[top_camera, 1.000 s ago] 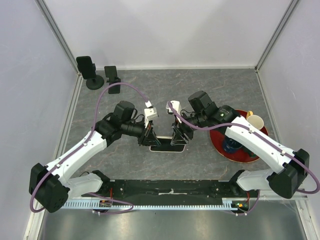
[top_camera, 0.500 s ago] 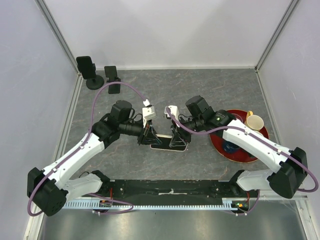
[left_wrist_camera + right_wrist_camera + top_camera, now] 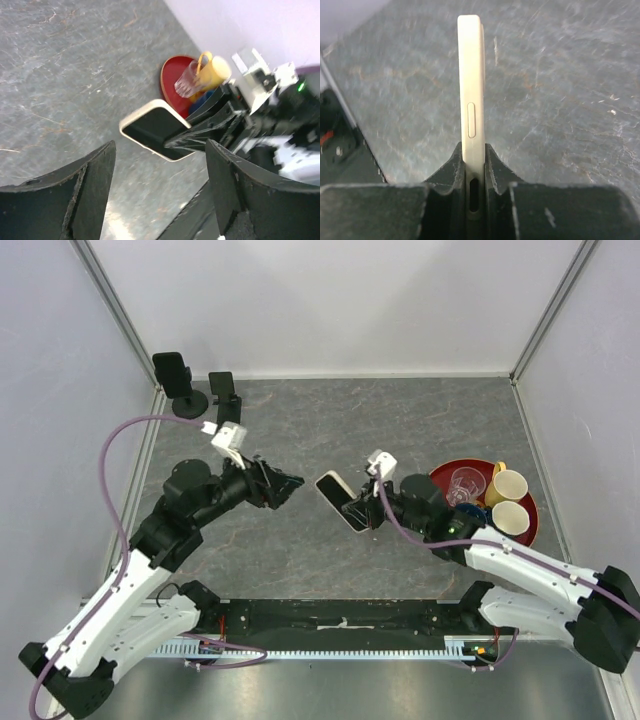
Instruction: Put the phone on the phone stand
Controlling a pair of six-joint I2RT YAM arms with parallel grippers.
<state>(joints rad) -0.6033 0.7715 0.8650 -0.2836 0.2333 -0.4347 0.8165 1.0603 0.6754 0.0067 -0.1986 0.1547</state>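
Cream-edged phone (image 3: pixel 338 498), pinched by the right end effector (image 3: pixel 364 513), points far-left; left end effector (image 3: pixel 287 483) gapes.

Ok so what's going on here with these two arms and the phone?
The right gripper is clamped on one end of the phone, holding it above the middle of the table. The left gripper is open and empty beside it. Two black stands sit in the far left corner, well away, so the phone is not yet placed. A red tray of cups lies at right.
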